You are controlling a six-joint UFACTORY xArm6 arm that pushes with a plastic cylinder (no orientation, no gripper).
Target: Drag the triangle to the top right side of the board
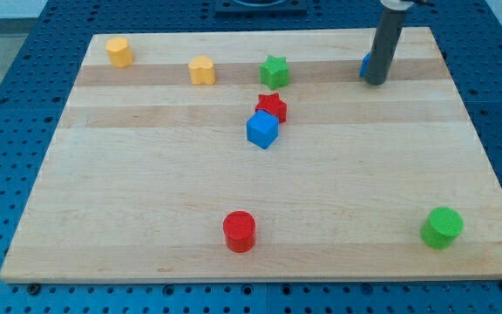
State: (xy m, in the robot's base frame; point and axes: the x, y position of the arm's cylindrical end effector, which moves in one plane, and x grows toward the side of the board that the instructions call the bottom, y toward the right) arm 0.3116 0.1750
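Triangle [366,64], seemingly blue, behind my tip [375,82].

No text, label, brand, number or sign can be read anywhere in the view.

Setting: a robotics lab bench. A pale wooden board [146,192] lies on a blue perforated metal table [7,174] with a regular grid of mounting holes, visible beyond all 4 edges of the board.
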